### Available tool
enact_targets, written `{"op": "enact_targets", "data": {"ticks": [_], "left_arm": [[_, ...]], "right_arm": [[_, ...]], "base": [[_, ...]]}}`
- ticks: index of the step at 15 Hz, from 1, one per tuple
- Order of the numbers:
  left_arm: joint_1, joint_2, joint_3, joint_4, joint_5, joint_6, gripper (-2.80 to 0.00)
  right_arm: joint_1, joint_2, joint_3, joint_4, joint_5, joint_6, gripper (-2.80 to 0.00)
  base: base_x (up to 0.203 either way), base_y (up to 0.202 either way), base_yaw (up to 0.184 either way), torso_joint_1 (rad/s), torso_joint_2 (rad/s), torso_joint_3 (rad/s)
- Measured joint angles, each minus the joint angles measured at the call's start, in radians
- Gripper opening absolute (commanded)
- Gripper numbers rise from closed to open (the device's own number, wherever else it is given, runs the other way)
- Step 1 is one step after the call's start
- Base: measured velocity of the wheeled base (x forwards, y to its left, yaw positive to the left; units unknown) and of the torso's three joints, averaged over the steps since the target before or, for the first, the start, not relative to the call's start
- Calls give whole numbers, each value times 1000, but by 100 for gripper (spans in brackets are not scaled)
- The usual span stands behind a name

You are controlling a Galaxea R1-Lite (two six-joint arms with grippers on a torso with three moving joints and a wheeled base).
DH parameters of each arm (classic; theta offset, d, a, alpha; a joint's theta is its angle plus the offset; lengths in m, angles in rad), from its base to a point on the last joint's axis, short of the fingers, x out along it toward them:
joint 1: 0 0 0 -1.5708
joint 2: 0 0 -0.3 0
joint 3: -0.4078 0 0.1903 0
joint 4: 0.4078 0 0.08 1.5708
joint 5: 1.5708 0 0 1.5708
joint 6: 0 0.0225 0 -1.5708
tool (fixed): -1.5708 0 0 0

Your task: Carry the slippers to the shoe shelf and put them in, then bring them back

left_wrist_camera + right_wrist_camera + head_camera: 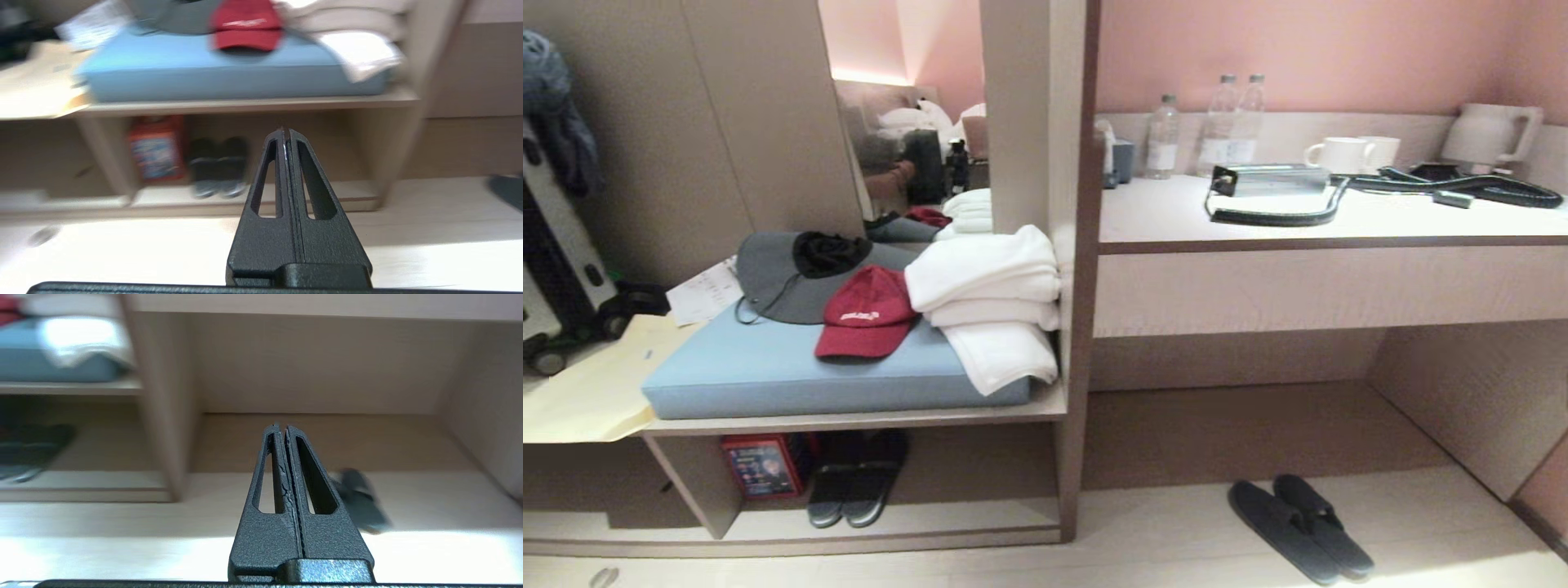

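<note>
slippers [1300, 529] lie side by side on the pale floor [1143, 523], in front of the open recess under the counter [1331, 214], toes angled toward the near right; the two touch along their inner edges. shoe shelf [890, 527] sits to their left, past a vertical divider panel [1068, 457]; its low cubby already holds a dark closed-toe pair [858, 482] beside a red box [764, 465]. above the cubby: blue cushion [768, 367] carrying a red cap [866, 314], a grey hat [784, 273] and folded white towels [988, 298]. on the counter: water bottles [1225, 126], two white cups [1347, 153], a kettle [1490, 131], a black cable [1282, 214]. neither arm shows in the head view. left gripper [284, 131]: jaws pressed together, nothing between them, held off the floor and facing the cubby with the dark pair. right gripper [282, 427]: jaws pressed together, nothing held, held off the floor and facing the recess under the counter; a slipper shows blurred on the floor just beyond and to one side of the jaw tips, not touching them. slippers well apart from both grippers, outside the shoe shelf
</note>
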Motion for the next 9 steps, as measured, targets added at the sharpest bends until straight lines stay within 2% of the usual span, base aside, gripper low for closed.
{"op": "enact_targets", "data": {"ticks": [2, 6, 9], "left_arm": [[0, 0, 0, 0, 0, 0, -280], [-1, 0, 0, 0, 0, 0, -280], [-1, 0, 0, -1, 0, 4, -280]], "right_arm": [[0, 0, 0, 0, 1, 2, -280], [0, 0, 0, 0, 2, 2, -280], [0, 0, 0, -1, -2, 6, -280]], "base": [[0, 189, 84, 2, 2, 3], [0, 191, 9, 4, 3, 3], [0, 70, -1, 1, 0, 2]]}}
